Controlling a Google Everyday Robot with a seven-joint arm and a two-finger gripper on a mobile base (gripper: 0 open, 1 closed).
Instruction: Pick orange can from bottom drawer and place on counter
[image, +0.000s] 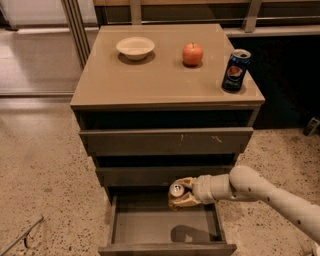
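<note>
The orange can (176, 189) sits in the gripper (180, 195), jaws closed narrow around its body with the silver top tilted towards me. It hangs over the back part of the bottom drawer (150, 227), which is pulled out, and it looks to be off the drawer floor, since a dark shadow (187, 233) lies on the floor below it. The arm (270, 192) reaches in from the right, low down, just in front of the cabinet.

So the pick looks done, by my reckoning: the can is gripped and raised out of the drawer. What is left is the bigger part: carrying it up past the two upper drawers and setting it on the counter (150, 82), then letting go. The can is well below the counter for now.

Counting up: two cans in all, one orange in the gripper and one Pepsi can (235, 70) at the counter's right edge. One bowl (135, 47) and one apple (192, 54) stand along the counter's back. Three drawers, only the bottom one pulled out far. One arm, one gripper
</note>
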